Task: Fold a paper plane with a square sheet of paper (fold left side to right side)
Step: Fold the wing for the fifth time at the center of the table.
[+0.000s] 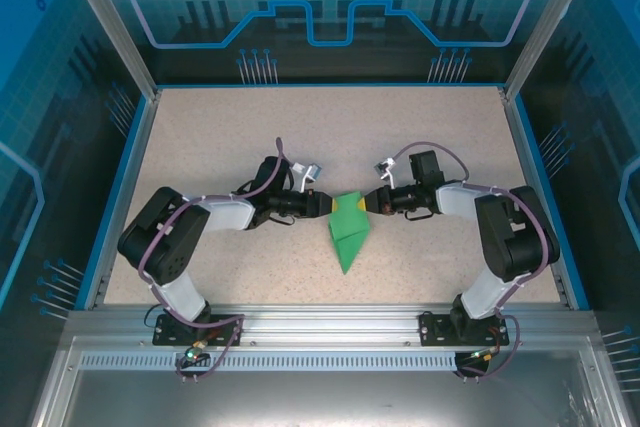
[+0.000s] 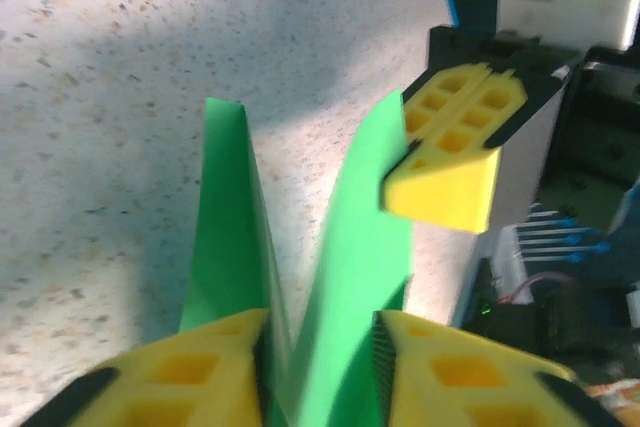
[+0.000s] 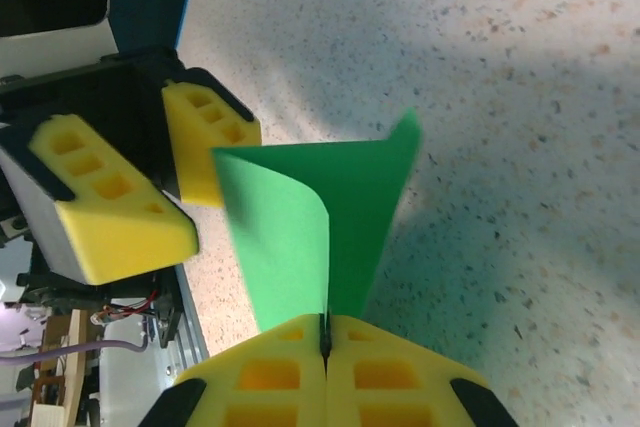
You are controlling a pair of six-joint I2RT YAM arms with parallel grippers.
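Between the parted left fingers [image 2: 190, 377] stands the paper plane [image 2: 350, 247], apparently pinched by the right fingers [image 3: 262, 377].

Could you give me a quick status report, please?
Left gripper open, straddling the paper. Right gripper shut on paper's edge. Paper part-folded, flaps standing up. No obstruction seen.

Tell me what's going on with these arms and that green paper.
Two arms are folding a green paper. It is already creased to a point and partly lifted. The right gripper has its jaws shut on one flap. The left gripper has its jaws open, with the paper between them.
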